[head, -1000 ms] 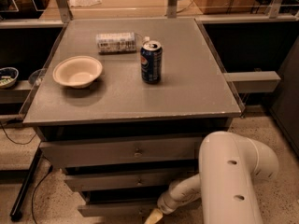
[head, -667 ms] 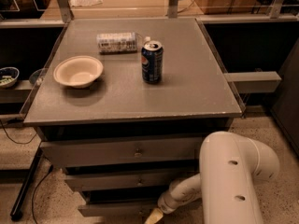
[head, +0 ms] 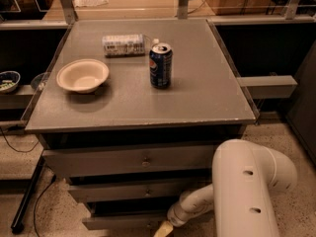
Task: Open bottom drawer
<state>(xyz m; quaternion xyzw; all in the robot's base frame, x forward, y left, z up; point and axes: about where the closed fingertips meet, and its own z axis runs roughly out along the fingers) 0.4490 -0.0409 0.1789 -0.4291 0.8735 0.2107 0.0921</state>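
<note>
End effector (head: 164,229) sits low at the bottom drawer (head: 118,223) front, right of its middle. It is cut off by the frame edge, so open or closed: cannot tell. Drawer knob is hard to make out. White arm (head: 247,191) covers the cabinet's right front. Grey table (head: 197,93): bowl (head: 82,75) near left edge, can (head: 161,65) centre, bottle (head: 123,44) lying toward back edge. Speckled floor (head: 296,216).

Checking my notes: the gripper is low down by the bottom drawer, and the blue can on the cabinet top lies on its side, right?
No. The camera view shows the blue can standing upright on the cabinet top. The gripper is indeed low down by the bottom drawer.
</note>
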